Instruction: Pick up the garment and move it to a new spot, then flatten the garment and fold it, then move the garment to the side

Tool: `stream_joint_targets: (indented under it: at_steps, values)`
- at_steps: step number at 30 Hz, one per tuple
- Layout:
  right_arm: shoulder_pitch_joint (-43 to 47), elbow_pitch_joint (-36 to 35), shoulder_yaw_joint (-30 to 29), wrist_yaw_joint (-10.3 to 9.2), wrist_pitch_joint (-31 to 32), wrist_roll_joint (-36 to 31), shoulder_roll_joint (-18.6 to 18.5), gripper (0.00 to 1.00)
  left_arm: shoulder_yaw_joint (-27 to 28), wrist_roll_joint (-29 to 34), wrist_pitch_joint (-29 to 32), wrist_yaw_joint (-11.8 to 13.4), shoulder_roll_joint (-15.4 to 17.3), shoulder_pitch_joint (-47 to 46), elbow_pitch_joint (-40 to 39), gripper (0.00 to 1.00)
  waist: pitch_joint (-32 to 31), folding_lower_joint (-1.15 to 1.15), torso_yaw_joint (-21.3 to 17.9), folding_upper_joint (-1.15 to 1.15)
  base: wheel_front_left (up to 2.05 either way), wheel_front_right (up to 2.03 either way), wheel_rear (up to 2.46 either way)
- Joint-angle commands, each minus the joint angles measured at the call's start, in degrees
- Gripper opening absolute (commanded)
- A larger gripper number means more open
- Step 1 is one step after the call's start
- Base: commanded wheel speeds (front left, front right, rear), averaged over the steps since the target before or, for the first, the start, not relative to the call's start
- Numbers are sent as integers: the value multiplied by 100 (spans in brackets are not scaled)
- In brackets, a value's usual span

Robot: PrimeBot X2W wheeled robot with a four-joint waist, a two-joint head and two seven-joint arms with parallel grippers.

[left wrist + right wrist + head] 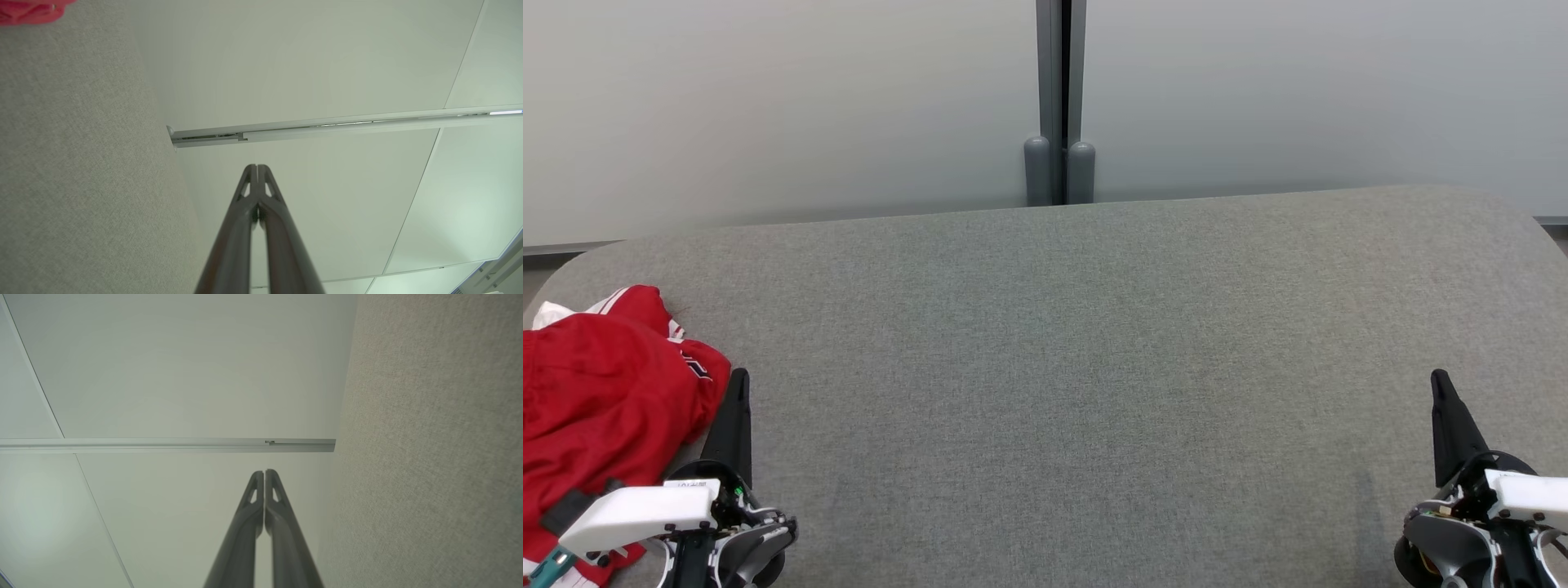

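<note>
A crumpled red garment [596,408] with white trim lies bunched at the left edge of the grey fabric table [1062,359]; a corner of the garment [30,10] shows in the left wrist view. My left gripper [739,377] stands just right of it at the lower left, shut and empty, tips [257,167] pressed together. At the lower right my right gripper [1439,377] is shut too, nothing between its fingers [264,473].
Behind the table runs a pale partition wall with a dark grey post [1059,98] at its middle. The table's corners are rounded at the far left and far right.
</note>
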Motion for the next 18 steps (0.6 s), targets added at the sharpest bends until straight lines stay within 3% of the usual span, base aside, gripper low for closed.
stream_joint_targets:
  at_steps: [1,11,12,14,15,16,18]
  values:
    - [-60,4,3,0,11,-16,-6,0,13,-2,15,-23,17,-50,5,0,0,0,0,0,0,0,0]
    - [-60,4,4,0,11,-16,-6,0,13,-2,15,-23,17,-50,5,0,0,0,0,0,0,0,0]
    - [1,3,2,0,-1,0,0,100,-1,0,-1,0,-1,1,4,100,0,0,0,0,0,0,0]
    - [67,78,9,0,-5,0,22,100,-11,0,-4,1,-27,68,81,100,1,0,0,0,0,0,0]
    - [118,135,11,0,-6,0,36,0,-18,0,-5,1,-48,129,133,0,1,0,0,0,0,0,0]
    - [176,196,13,-1,-7,1,53,100,-22,0,-7,2,-68,200,183,100,2,0,0,0,0,0,0]
    - [196,184,71,-1,-52,-5,56,100,-49,-3,-45,2,-71,227,155,100,3,0,0,0,0,0,0]
